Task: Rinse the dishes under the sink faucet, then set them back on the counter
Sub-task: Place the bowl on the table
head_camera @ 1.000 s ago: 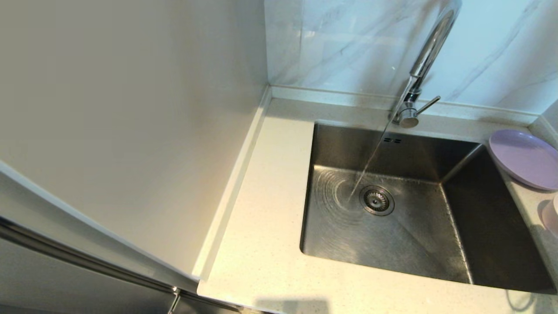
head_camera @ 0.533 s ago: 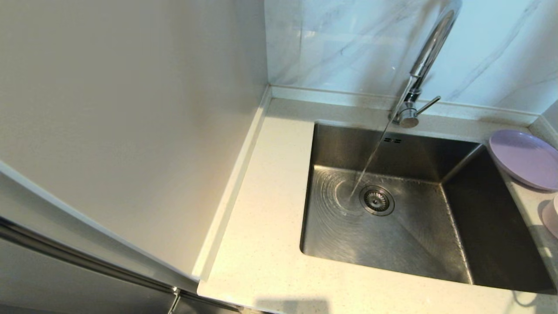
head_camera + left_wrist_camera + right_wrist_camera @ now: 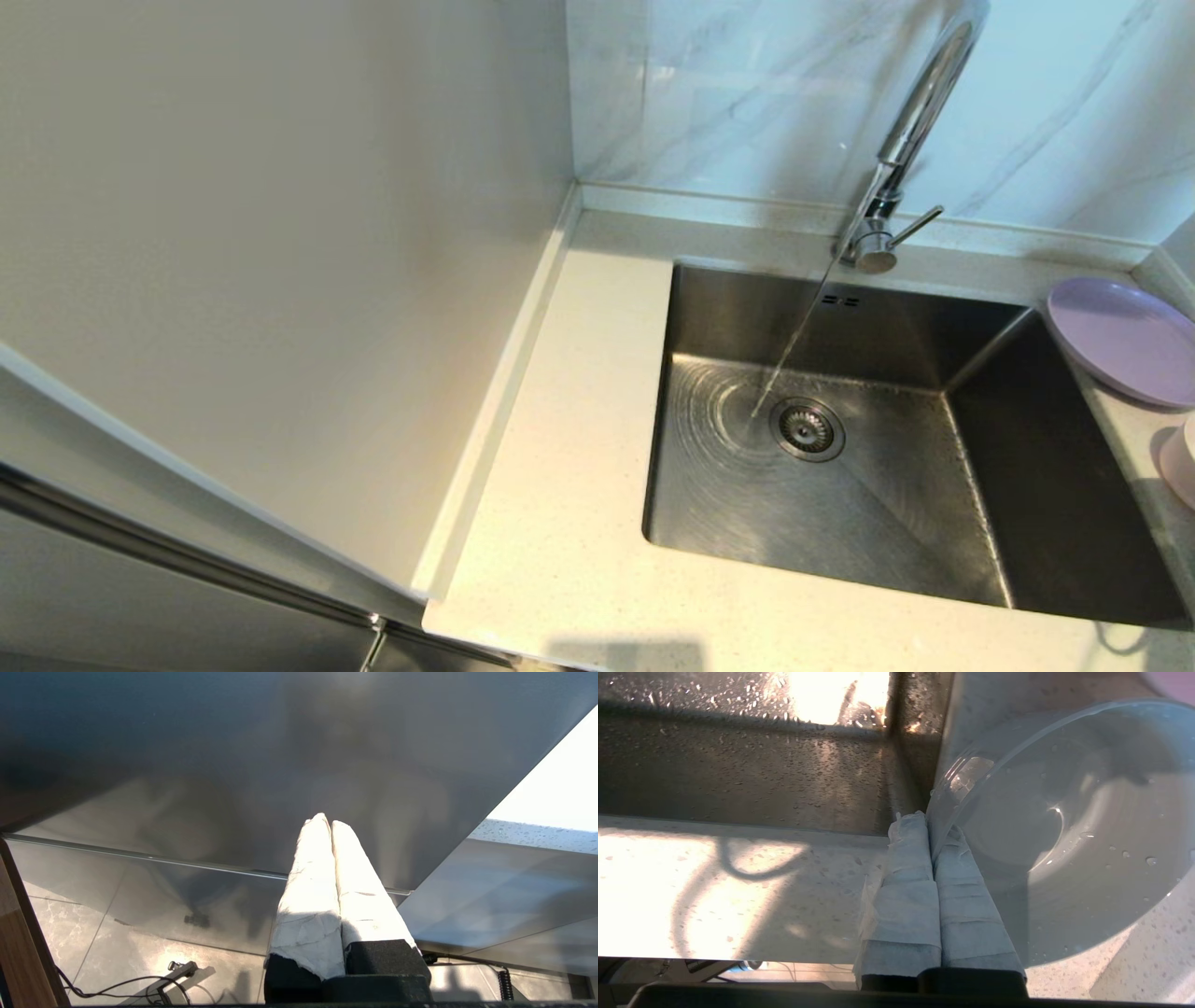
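The bowl (image 3: 1064,830) is held by its rim at the near right corner of the sink (image 3: 1055,485), over the speckled surface (image 3: 714,882), with its wet hollow tipped toward the wrist camera. In the head view it is out of sight; only a sliver of a pink dish is seen at the right edge, just in front of the lilac plate (image 3: 1120,341), which lies flat on the surface beside the sink's right wall. The rim is pinched between the taped fingers (image 3: 901,877) of the right pincer (image 3: 928,823), which is closed tight on it; the rest of the bowl spreads away to one side of the fingers. The stream from the tap (image 3: 910,131) falls beside the drain (image 3: 807,429), well apart from the bowl, across the basin toward the robot's left. The right arm is judged the nearer one. The left pincer (image 3: 327,823) is parked by the cabinet front, fingers pressed together on nothing.
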